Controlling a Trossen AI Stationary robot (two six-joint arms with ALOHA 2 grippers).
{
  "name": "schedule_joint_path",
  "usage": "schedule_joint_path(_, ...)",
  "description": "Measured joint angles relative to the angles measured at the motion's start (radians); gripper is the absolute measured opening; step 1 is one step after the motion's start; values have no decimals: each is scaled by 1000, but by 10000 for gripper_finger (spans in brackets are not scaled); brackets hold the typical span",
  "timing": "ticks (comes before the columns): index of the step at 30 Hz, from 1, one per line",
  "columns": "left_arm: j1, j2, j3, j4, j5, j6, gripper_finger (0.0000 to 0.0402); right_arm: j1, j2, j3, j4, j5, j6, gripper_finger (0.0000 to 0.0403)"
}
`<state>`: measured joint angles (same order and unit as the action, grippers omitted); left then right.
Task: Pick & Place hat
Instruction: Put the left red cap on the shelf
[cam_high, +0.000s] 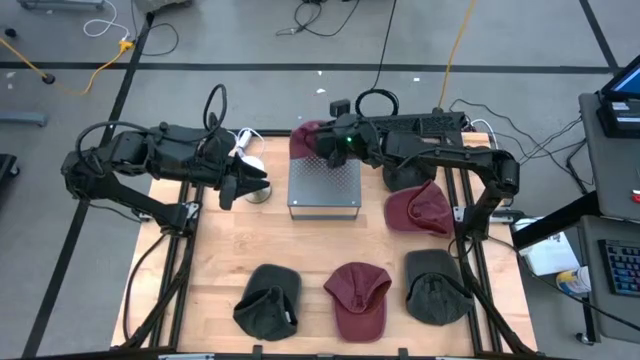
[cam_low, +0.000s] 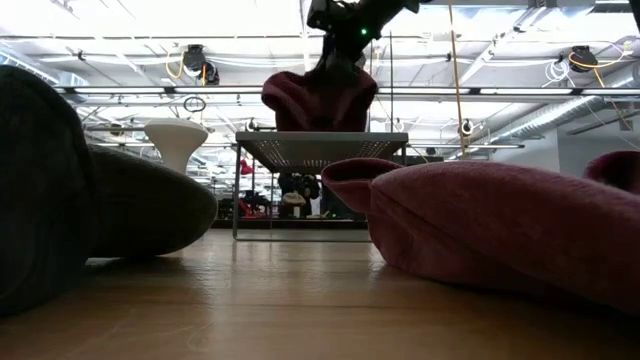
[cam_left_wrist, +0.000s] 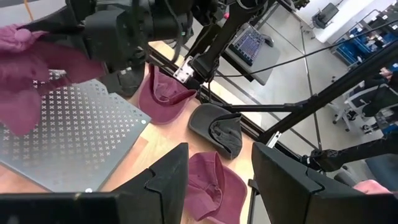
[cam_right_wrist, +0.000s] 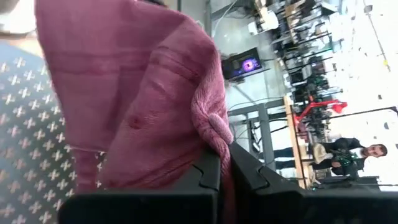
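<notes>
Right gripper (cam_high: 325, 143) reaches in over the far-left corner of the perforated metal stand (cam_high: 324, 186), fingers clamped tight on a maroon hat (cam_high: 305, 138). Hat hangs off the fingers above the stand's far edge; low view shows it bunched just over the platform top. Right wrist view: fabric pinched between the two dark fingers (cam_right_wrist: 211, 171), rest draping down toward the grid.

Left gripper (cam_high: 240, 185) waits left of the stand, fingers partly apart, holding nothing. White object (cam_high: 247, 146) just beyond it.

Other hats on the wooden table (cam_high: 225, 250): maroon one (cam_high: 418, 209) right of the stand; near row of dark (cam_high: 269, 300), maroon (cam_high: 358, 298), dark (cam_high: 436, 287)
</notes>
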<state>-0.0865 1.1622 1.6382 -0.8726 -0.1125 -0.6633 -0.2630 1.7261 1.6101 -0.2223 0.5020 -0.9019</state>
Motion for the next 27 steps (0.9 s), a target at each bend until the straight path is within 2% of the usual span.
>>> schedule_joint_path(4,0,0,0,0,0,4,182,-9,2,-17,-8,35,37,0)
schedule_joint_path(15,0,0,0,2,7,4,182,-40,1,-93,57,-11,44,0)
schedule_joint_path(27,0,0,0,2,7,3,182,-31,2,-184,129,-59,-61,3)
